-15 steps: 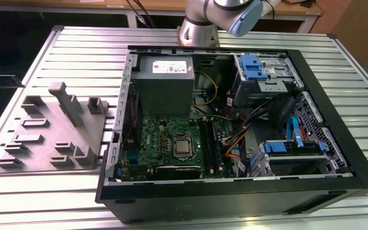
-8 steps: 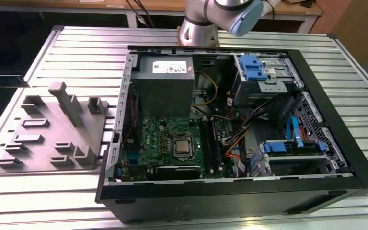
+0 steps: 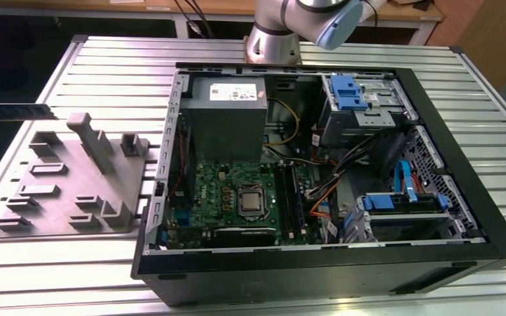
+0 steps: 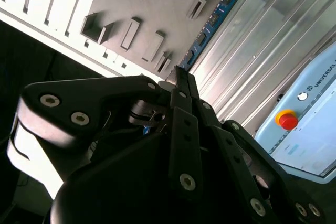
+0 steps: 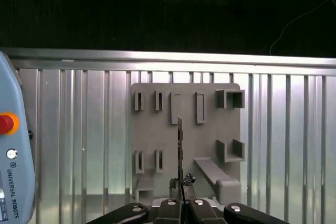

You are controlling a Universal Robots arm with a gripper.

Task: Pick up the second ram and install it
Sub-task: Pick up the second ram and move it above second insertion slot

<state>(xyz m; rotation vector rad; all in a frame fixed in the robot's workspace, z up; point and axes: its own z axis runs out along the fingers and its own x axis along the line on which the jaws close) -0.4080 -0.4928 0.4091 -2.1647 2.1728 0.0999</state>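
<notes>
Closest to us in both wrist views, the black linkage gripper (image 5: 181,186) (image 4: 177,77) has its jaws pressed together on one end of the second ram (image 5: 180,145) (image 4: 212,20), a thin greenish-blue memory stick with a row of small dark chips. The stick reaches straight out from the fingertips. Beyond it lies the grey moulded plastic fixture tray (image 5: 210,108) (image 4: 157,9) on the ribbed aluminium table (image 5: 79,129) (image 4: 273,24). A pale blue teach pendant with a red button (image 5: 16,145) (image 4: 310,129) lies beside it. In the exterior view we find the stick (image 3: 18,110) at the exterior view's left edge, beside the tray (image 3: 60,197). It is well apart from the open black computer case (image 3: 306,266) and its green motherboard (image 3: 226,187).
</notes>
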